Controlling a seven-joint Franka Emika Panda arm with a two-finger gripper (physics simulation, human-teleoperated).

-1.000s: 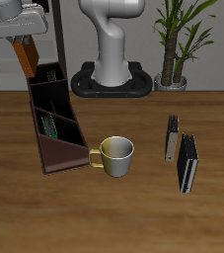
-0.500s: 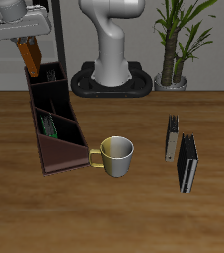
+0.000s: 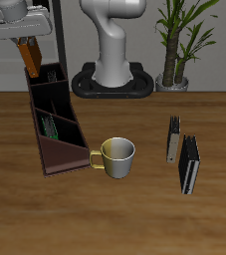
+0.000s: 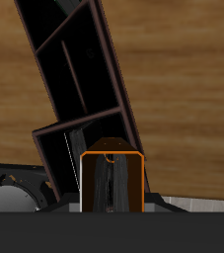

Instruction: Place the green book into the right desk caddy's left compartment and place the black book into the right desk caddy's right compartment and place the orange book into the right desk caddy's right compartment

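My gripper hangs shut on the orange book, just above the back end of the right desk caddy, a long maroon tray. In the wrist view the orange book hovers over the right compartment. A thin white line in that dark section looks like the black book's page edge; its cover does not stand out. The green book sits on edge in the left compartment, the section nearest the table's front edge.
A yellowish mug stands right beside the caddy's front end. Far across the table lie a thin tan-grey book and a wider black book. The robot base and a potted plant stand at the back.
Over the last second the gripper has shifted slightly toward the caddy's back end and the orange book hangs more upright. In the last half second nothing has visibly moved.
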